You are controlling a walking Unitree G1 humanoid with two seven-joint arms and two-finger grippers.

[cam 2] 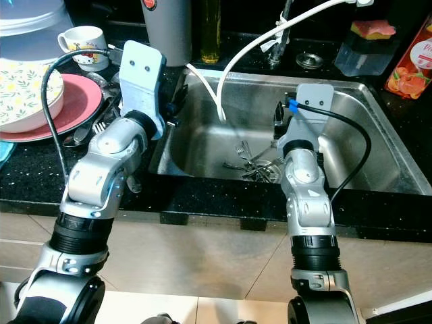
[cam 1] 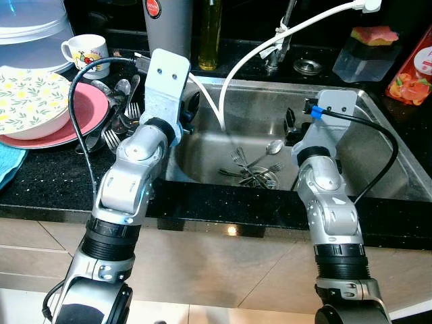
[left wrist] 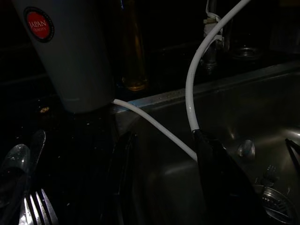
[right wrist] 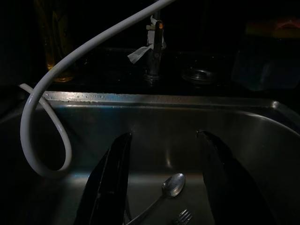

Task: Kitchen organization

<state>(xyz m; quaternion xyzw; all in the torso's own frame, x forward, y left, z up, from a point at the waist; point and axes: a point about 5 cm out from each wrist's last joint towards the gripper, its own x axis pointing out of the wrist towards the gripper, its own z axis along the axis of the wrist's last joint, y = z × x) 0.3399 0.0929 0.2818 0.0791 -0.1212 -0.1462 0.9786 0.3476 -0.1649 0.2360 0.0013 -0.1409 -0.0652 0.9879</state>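
Note:
Several forks (cam 1: 251,173) and a spoon (cam 1: 273,146) lie in a heap over the drain of the steel sink (cam 1: 378,155). My right gripper (right wrist: 164,183) hangs open above that heap, with the spoon (right wrist: 172,184) showing between its fingers and nothing held. More forks and spoons (cam 1: 121,108) rest on the black counter left of the sink, beside a pink plate (cam 1: 88,108). My left gripper (left wrist: 164,183) is open and empty over the sink's left rim, just right of this counter cutlery (left wrist: 40,208).
A white hose (cam 1: 236,67) loops from the tap (cam 1: 280,40) into the sink between my arms. A grey canister (cam 1: 169,27), oil bottle (cam 1: 209,34), mug (cam 1: 86,50) and lemon-patterned bowl (cam 1: 34,101) stand at the left. Sponge tub (cam 1: 368,50) at back right.

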